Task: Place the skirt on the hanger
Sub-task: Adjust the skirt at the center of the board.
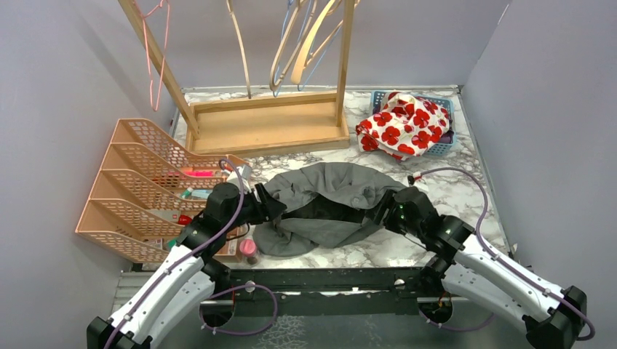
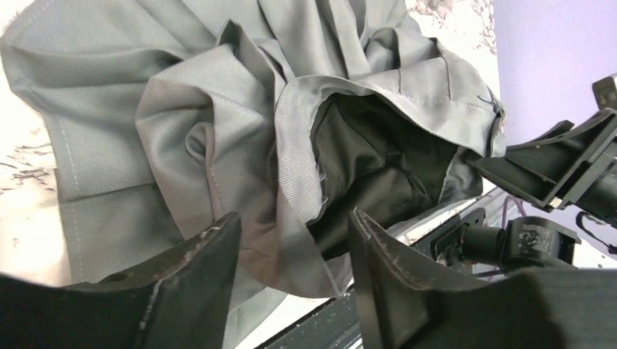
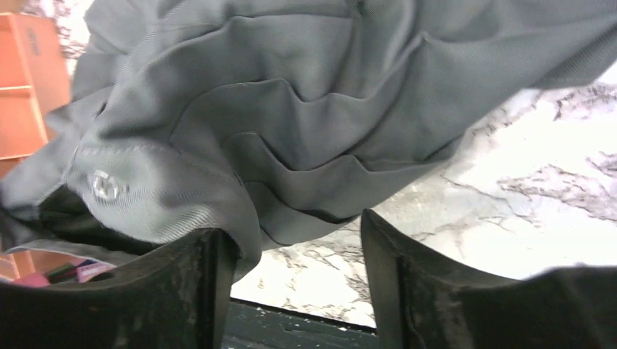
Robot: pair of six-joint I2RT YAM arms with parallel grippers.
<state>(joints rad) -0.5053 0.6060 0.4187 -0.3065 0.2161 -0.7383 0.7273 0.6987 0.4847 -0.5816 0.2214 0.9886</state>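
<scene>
The grey skirt (image 1: 327,196) lies crumpled on the marble table between my two grippers, its dark lining showing at the open waistband (image 2: 378,160). My left gripper (image 1: 268,203) is at the skirt's left end, open (image 2: 295,251), with a loose fold of waistband hanging between the fingers (image 2: 196,269) but not pinched. At the right end my right gripper (image 1: 380,209) is open too (image 3: 298,251); the skirt's buttoned edge (image 3: 105,187) rests against its left finger (image 3: 182,283). Wooden and wire hangers (image 1: 300,69) hang from the rack at the back.
The wooden rack's base (image 1: 269,127) stands behind the skirt. An orange tiered organiser (image 1: 138,189) sits at the left, and a small pink pot (image 1: 249,249) by the near edge. At the back right, a blue basket (image 1: 445,149) holds red-flowered cloth (image 1: 400,123). Grey walls close in both sides.
</scene>
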